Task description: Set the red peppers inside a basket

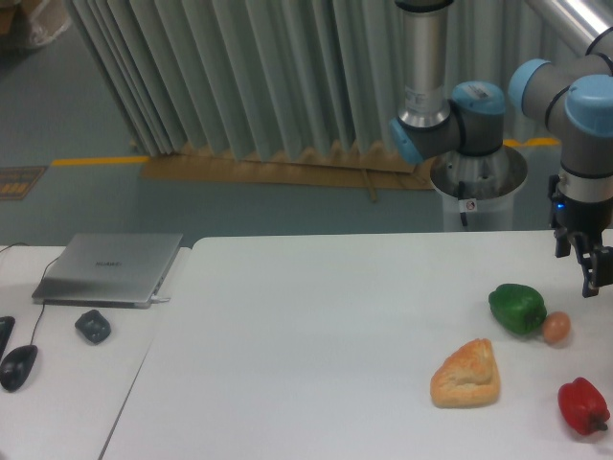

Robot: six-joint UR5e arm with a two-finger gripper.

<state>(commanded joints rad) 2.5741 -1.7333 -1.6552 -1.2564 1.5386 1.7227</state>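
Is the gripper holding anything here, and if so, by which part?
Nothing is held. The two-finger gripper hangs above the table, apart from the glossy red bell pepper.
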